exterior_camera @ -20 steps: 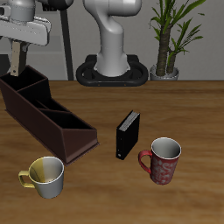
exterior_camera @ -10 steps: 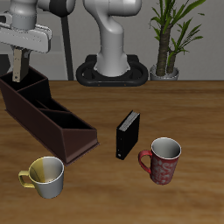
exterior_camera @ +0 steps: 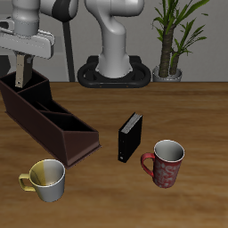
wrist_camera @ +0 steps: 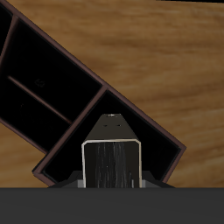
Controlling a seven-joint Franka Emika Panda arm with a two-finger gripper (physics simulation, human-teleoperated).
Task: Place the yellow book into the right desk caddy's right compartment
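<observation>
A yellow-rimmed mug (exterior_camera: 45,178) and a red patterned mug (exterior_camera: 164,162) are standing nearest the front edge of the wooden surface (exterior_camera: 187,107), with a thicker black book (exterior_camera: 130,136) standing upright just behind them, as the Franka arm is working farther back over the left desk caddy. The gripper (exterior_camera: 19,78) is pinching the yellow book (exterior_camera: 19,69), which is hanging upright from it with its lower edge reaching to about the caddy's rim at the far end. In the wrist view the book (wrist_camera: 111,161) is showing edge-on directly below the gripper, lined up over the wide end bay, the right compartment (wrist_camera: 122,127), whose dark floor is lying open beneath it; the narrower partitioned slots are lying beyond the divider, away from the book. The step in hand appears to be the insertion: the book is being carried over the target bay and is not yet resting on its floor, as far as the views show. The next move is calling for a straight descent that is keeping the book clear of the divider and the end wall, then a release once it is sitting inside. A potted plant (exterior_camera: 174,36) is standing at the back beside the robot's base (exterior_camera: 114,71).
</observation>
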